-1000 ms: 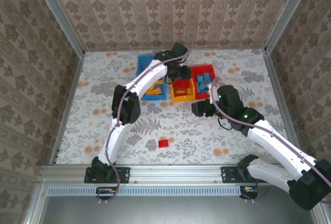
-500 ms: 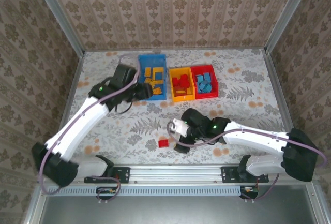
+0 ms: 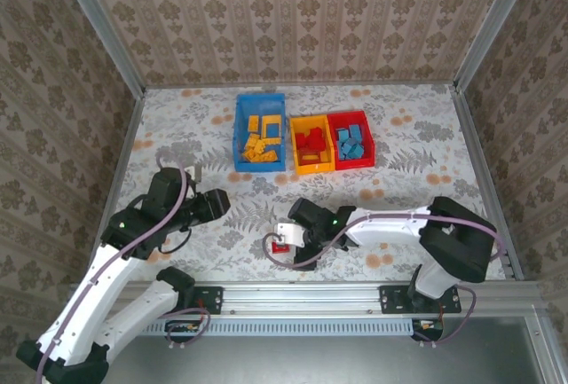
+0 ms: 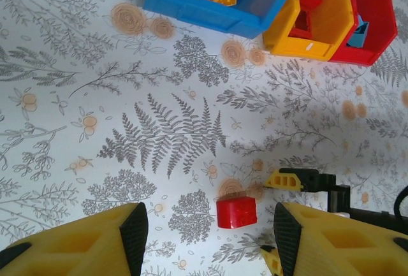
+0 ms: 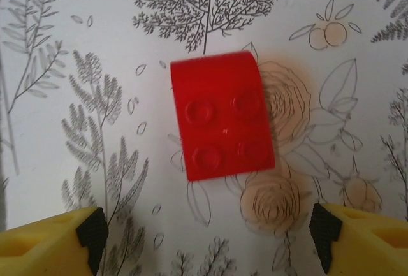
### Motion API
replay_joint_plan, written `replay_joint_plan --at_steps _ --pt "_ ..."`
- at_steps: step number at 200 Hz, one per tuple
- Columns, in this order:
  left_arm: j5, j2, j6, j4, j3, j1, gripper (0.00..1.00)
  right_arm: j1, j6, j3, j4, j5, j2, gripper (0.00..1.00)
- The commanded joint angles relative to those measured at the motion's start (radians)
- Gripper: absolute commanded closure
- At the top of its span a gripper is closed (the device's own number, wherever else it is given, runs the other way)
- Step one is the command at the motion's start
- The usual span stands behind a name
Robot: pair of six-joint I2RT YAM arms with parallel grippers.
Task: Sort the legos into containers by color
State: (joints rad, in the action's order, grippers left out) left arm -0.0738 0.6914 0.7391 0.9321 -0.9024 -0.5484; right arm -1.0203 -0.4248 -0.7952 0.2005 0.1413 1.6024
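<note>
Your step in hand is the pickup of the small red four-stud plastic brick (image 5: 222, 115). It lies alone, studs up, on the floral-printed table (image 3: 399, 198), well apart from the bins.

The brick sits slightly skewed to the line between the pads, so turn the wrist a little before you lower the right gripper (image 5: 207, 231). A pinch across its corners could twist it out, so close on the flat side walls.

The right gripper's fingers (image 5: 94, 234) are spread wide with nothing between them, and the brick lies just ahead of the tips. The right arm lies low along the near edge, reaching leftward with its wrist facing down at the brick.

The left gripper (image 3: 217, 205) hovers near the brick, off to the left, and its fingers are also apart and empty. Keep it out of the way.

Red bricks lie in the yellow-orange plastic bin (image 3: 312, 169), so that is likely where this one goes.
</note>
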Motion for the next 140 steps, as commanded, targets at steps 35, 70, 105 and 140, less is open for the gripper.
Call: replay_joint_plan --at_steps 35,70,105,140 --pt "0.017 -0.083 0.023 0.047 0.015 0.008 0.42 -0.008 0.018 -0.084 -0.07 -0.019 0.103 0.16" --pt "0.008 -0.115 0.028 0.075 0.026 0.01 0.42 -0.014 0.028 -0.122 -0.071 0.006 0.145 0.21" --pt "-0.007 -0.115 0.031 0.051 0.029 0.01 0.42 -0.028 0.044 -0.143 -0.054 0.027 0.176 0.42" --pt "-0.073 -0.114 0.028 -0.019 0.055 0.011 0.38 -0.034 0.065 -0.131 -0.058 0.015 0.166 0.62"
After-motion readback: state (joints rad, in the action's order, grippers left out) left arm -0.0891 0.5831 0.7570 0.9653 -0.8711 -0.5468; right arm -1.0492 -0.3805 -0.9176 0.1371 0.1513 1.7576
